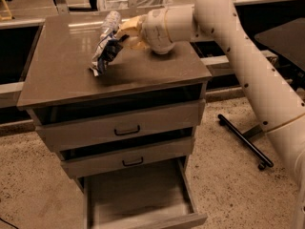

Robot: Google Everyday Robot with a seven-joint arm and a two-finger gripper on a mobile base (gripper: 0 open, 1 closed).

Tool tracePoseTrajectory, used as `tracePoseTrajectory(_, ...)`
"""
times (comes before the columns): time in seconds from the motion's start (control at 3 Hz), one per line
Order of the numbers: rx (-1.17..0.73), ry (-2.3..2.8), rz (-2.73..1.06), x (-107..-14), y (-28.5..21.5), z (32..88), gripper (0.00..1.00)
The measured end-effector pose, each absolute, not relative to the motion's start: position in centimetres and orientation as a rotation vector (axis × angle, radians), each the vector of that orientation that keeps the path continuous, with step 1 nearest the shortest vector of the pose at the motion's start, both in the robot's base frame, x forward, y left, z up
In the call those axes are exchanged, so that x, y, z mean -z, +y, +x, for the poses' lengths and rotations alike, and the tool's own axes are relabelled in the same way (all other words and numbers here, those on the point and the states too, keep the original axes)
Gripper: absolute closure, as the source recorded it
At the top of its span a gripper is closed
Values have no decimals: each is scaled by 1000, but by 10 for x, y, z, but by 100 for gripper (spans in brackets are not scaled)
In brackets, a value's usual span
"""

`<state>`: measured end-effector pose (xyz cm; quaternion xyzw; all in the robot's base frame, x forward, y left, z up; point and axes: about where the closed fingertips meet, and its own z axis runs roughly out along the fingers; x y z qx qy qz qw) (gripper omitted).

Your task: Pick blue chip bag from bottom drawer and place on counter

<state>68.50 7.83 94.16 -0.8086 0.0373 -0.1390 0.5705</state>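
I have the pincer (124, 33) opening to release the upper half of the blue chip bag (105, 49) over the bench (57, 85), with the bag's long axis slanting down and leftward in view from the pincer and its lower tip seemingly touching the surface.

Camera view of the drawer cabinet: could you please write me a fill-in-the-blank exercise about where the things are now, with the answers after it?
1. The blue chip bag is tilted, its lower end at the surface of the ____.
2. The end effector, above that surface, is opening to release the ____.
3. The bottom drawer stands wide ____.
Missing words: counter; bag; open.
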Motion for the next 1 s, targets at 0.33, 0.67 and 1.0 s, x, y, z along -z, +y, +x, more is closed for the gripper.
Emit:
tracePoseTrajectory(0.33,354,102,-1874,-947,80,692,28)
tracePoseTrajectory(0.67,354,102,-1874,-947,80,692,5)
tracePoseTrajectory(1.0,354,102,-1874,-947,80,692,0)
